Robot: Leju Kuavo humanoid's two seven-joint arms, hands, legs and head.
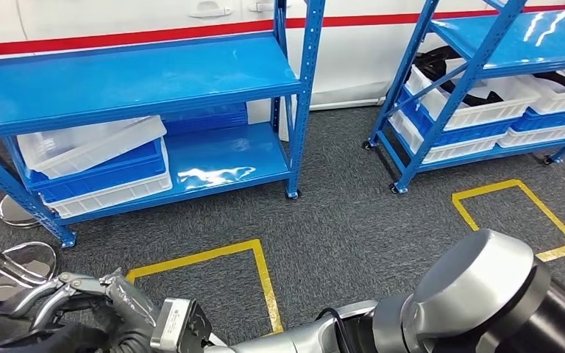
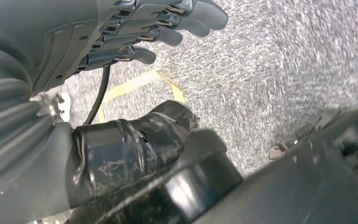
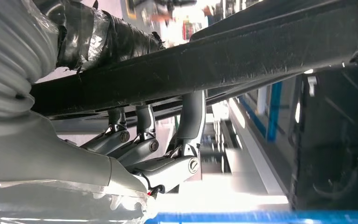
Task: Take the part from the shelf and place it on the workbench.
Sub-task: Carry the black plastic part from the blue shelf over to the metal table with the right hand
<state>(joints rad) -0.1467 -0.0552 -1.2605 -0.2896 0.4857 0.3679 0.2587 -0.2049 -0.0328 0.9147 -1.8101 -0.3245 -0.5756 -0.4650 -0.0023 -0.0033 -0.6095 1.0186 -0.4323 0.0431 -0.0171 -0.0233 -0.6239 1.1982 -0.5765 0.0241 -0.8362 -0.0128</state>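
The robot stands on grey carpet facing 2 blue shelf units, the left shelf with stacked white and blue bins on its lower level, the right shelf with bins holding dark items. The right hand wraps its fingers up around a long black part, so it grips the part; its taped thumb shows above the bar. The left hand hangs over the carpet with fingers extended and apart, holding nothing, its taped thumb opposite the fingers. Judging from this, the pick from the shelf seems done and the carry is in hand. No workbench is visible, so the next move calls for turning away from the shelves to find it while keeping the bar level and clear of the uprights.
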